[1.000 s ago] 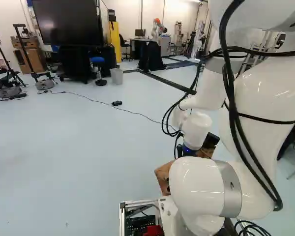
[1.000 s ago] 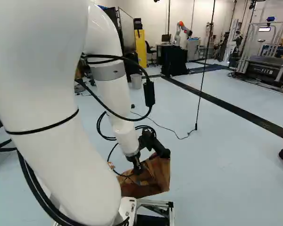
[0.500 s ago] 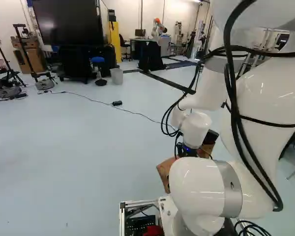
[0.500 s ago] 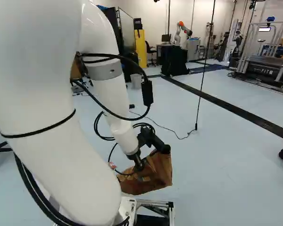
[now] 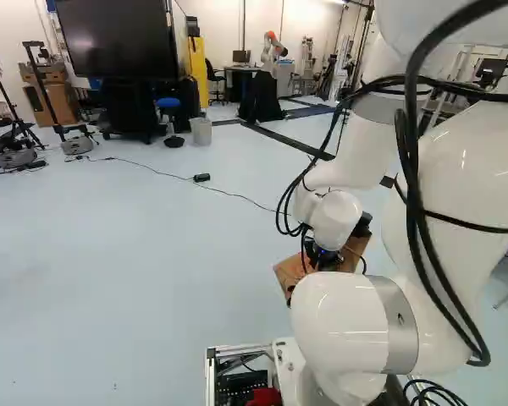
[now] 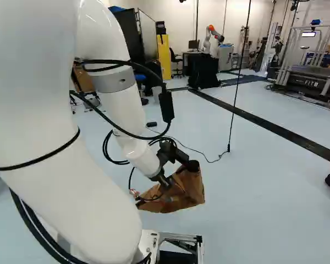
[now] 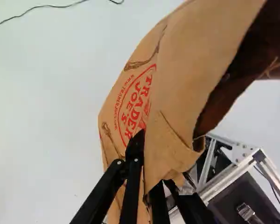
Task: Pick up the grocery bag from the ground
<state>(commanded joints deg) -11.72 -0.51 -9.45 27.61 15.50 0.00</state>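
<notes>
Pale blue floor [image 6: 253,209] filled most of the room, with a long black strip [image 6: 264,126] cutting across it. The big white arm [image 6: 55,110] reached down just ahead of the base frame [image 6: 181,239], and right there, off the end of it, was the brown paper grocery bag [image 7: 186,70], tilted over and kinda crumpled. Couldn't really tell if its underside touched the floor. The bit that mattered, imo: the bag stretched out ahead of the claw [image 7: 150,161] at a slant, mostly over to the side its mouth gaped on, so the weight would probably swing that way on a straight lift. Claw looked clamped on a fold of the paper, one finger each side, and the loose twisted handle [image 7: 136,64] sat farther out, not in the grip.
</notes>
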